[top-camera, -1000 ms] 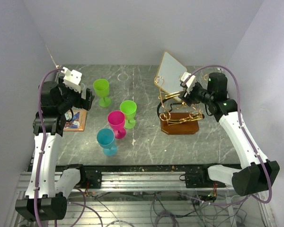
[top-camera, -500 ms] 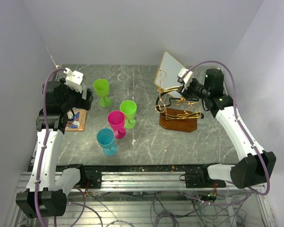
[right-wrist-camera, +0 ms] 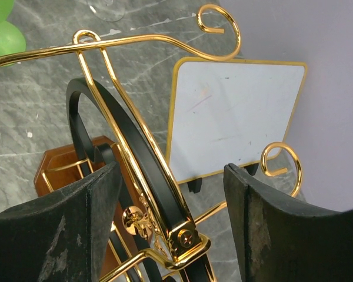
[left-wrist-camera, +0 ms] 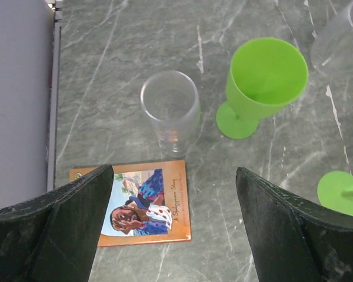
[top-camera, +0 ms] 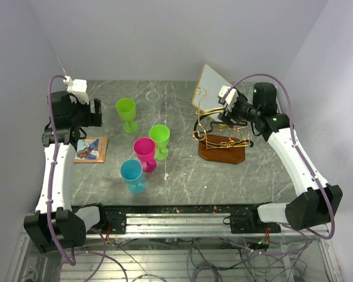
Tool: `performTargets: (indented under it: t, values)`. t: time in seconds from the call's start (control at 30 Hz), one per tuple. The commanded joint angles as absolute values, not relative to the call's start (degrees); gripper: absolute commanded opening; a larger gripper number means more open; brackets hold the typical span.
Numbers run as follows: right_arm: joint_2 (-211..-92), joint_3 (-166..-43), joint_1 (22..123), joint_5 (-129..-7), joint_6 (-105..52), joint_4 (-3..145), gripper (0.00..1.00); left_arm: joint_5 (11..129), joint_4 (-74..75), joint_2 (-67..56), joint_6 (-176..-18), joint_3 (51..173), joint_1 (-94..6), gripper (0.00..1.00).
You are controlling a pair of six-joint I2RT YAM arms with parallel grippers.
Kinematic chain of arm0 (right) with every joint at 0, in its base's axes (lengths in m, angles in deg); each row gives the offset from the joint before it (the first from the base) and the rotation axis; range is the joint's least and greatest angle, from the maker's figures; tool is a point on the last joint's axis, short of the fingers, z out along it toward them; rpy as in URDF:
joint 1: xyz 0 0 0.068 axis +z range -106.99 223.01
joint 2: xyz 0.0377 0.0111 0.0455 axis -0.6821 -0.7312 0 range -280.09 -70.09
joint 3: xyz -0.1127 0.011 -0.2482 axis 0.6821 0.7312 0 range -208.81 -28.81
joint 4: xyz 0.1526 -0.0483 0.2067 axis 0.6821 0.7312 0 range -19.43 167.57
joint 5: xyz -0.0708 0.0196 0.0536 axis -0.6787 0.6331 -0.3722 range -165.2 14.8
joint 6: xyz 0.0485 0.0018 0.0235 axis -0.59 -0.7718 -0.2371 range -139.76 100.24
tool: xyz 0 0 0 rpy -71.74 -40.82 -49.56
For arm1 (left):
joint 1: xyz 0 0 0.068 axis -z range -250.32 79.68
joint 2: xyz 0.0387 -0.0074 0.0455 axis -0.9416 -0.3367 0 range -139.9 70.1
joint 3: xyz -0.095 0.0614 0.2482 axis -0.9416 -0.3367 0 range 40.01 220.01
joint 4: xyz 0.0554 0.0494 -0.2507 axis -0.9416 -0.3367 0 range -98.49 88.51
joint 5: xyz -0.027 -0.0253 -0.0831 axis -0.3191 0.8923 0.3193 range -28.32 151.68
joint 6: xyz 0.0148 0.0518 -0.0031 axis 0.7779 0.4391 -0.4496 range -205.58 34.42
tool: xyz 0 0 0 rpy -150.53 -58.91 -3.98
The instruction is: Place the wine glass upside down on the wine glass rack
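Top external: wine glass rack [top-camera: 220,144] stands upright.

Wine glass rack [right-wrist-camera: 146,167]: polished gold metal wire, glossy black bands, varnished brown wood base.
Desk [left-wrist-camera: 135,35]: grey veined stone-look surface, dull sheen.
Green wine glass [left-wrist-camera: 262,82]: smooth opaque plastic.
Tumbler [left-wrist-camera: 170,111]: clear, see-through.
Card [left-wrist-camera: 138,202]: printed paper.
Panel [right-wrist-camera: 235,117]: smooth matt white, gold-edged.

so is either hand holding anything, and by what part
Nothing is held. The left hand is open and empty; the right hand is open astride the wine glass rack's top wires, not clamped.
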State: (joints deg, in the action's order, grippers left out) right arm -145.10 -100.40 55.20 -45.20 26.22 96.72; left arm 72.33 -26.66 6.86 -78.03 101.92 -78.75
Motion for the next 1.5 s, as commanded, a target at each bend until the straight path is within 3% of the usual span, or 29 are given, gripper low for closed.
performTargets:
  t: [0.0, 0.13, 0.43, 1.13, 1.27, 1.47]
  values:
    - [-144.14, -103.28, 55.13, -46.46, 26.68, 101.98, 0.72, 70.16, -26.72, 3.26, -80.90, 107.52, -80.65, 0.94]
    - [-142.55, -106.08, 55.21, -48.18, 25.77, 106.01, 0.77, 70.49, -29.32, -2.41, -81.41, 112.25, -81.85, 0.88]
    - [-139.45, -111.87, 55.30, -54.05, 24.81, 114.10, 0.80, 70.67, -36.26, -18.49, -78.68, 125.13, -81.78, 0.62]
    - [-138.90, -115.13, 55.32, -55.86, 23.17, 117.54, 0.79, 69.00, -41.76, -29.75, -76.27, 132.72, -79.11, 0.56]
    - [-138.94, -115.12, 55.31, -55.98, 23.21, 117.61, 0.79, 67.74, -42.18, -30.89, -75.71, 133.16, -78.30, 0.50]
    - [-139.07, -115.13, 55.31, -56.48, 23.22, 117.60, 0.79, 67.98, -43.12, -31.77, -75.27, 134.06, -77.96, 0.32]
